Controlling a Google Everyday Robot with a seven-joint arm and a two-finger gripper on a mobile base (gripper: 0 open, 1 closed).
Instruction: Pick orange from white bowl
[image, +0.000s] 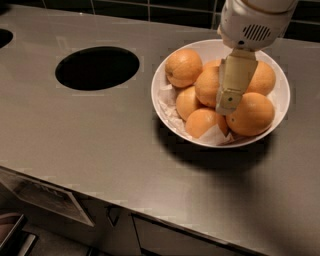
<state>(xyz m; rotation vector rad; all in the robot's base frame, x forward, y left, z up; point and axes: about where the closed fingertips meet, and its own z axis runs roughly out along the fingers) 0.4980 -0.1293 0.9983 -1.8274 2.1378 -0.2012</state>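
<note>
The white bowl (163, 106) sits on the grey counter at the right, lined with crumpled white paper (168, 96) and piled with several oranges. My gripper (227, 105) reaches down from the top right towards the bowl's middle. Its tip lies between the centre orange (207, 86) and the large front-right orange (252, 115), still above both. Another orange (184, 67) sits at the back left of the pile and one (204, 122) at the front. The gripper's body hides part of the back oranges.
A dark round hole (97, 68) is cut in the counter left of the bowl. Part of a second hole (3, 37) shows at the far left edge. Dark tiles run behind the counter. The counter's front edge (100, 200) runs across below, with cabinet fronts under it.
</note>
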